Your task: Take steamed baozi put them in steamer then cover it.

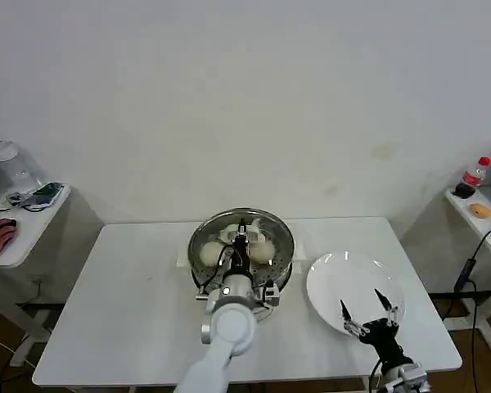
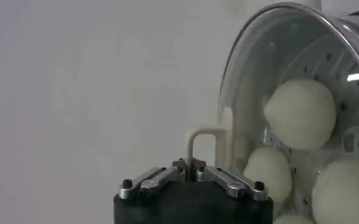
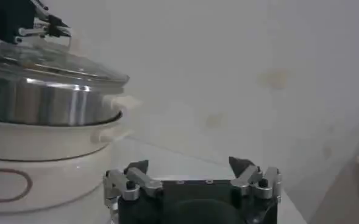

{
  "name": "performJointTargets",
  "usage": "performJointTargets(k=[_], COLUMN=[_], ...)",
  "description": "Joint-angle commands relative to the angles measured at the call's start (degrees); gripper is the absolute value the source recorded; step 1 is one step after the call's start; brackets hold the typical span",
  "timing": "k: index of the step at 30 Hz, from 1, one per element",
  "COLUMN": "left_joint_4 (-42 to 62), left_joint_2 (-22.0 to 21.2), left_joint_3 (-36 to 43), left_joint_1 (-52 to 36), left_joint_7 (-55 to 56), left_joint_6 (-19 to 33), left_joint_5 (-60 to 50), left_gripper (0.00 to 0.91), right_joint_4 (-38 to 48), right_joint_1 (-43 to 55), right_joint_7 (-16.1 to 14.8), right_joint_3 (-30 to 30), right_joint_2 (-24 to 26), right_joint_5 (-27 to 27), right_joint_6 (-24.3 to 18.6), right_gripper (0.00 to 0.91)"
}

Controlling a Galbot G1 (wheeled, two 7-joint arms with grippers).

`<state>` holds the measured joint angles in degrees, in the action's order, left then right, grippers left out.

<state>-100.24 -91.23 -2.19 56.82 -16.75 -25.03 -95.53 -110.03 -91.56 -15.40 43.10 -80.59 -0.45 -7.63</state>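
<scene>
From the head camera I have the steamer [image 1: 242, 255] sitting near the middle of the white desk [image 1: 131, 311], with the glass lid [image 1: 266, 228] resting on top of it and the steamed baozi [image 1: 261, 252] showing pale through the glass. My left gripper [image 1: 241, 232] is directly above the centre of that lid, the arm reaching in from the near edge of the desk. In the left wrist view the same gripper [image 2: 191, 167] has its linkage folded in close around the pale loop handle [image 2: 205, 141] of the lid, so the jaws read as narrow, though I cannot tell for certain whether they are pinching the handle or only sitting against it. That view also gives me the baozi [image 2: 300, 113] up close on the perforated tray, at least three rounded buns lying beside one another inside the shiny wall of the pot [image 2: 258, 67]. My right gripper [image 1: 367, 313] hangs over the near part of the white plate [image 1: 344, 274], which lies just to the right of the steamer, and its jaws stand wide apart with nothing between them. The right wrist view agrees: the right gripper [image 3: 191, 165] is spread open over the desk, with the steamer [image 3: 39, 131] off to one side, its steel band above the white base, the lid [image 3: 51, 64] seated on the rim and the left gripper [image 3: 42, 24] on top of it.
</scene>
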Motion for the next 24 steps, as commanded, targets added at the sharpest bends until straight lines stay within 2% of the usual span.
performJointTargets(k=[1, 17, 18, 19, 24], left_joint_4=[0.49, 0.14, 0.27, 0.34, -0.95], left_joint_2=[-0.37, -0.5, -0.52, -0.52, -0.45], left_joint_3=[-0.84, -0.38, -0.4, -0.45, -0.58], left_joint_1=[0.05, 0.64, 0.59, 0.56, 0.84], left_joint_7=[-0.08, -0.17, -0.07, 0.28, 0.42], left_joint_6=[0.1, 0.13, 0.14, 0.13, 0.06], left_joint_5=[-0.29, 0.06, 0.25, 0.63, 1.32], left_gripper=[0.0, 0.0, 0.423, 0.907, 0.907], right_joint_4=[0.11, 0.1, 0.09, 0.05, 0.03], right_joint_1=[-0.04, -0.04, -0.04, -0.07, -0.08], right_joint_7=[-0.02, -0.24, -0.26, -0.31, -0.35], right_joint_3=[-0.13, -0.51, -0.54, -0.61, -0.81], right_joint_2=[0.0, -0.22, -0.23, -0.24, -0.27], right_joint_5=[-0.06, -0.44, -0.45, -0.48, -0.7], right_joint_6=[-0.06, -0.07, -0.06, -0.03, -0.02], right_gripper=[0.907, 0.907, 0.907, 0.907, 0.907])
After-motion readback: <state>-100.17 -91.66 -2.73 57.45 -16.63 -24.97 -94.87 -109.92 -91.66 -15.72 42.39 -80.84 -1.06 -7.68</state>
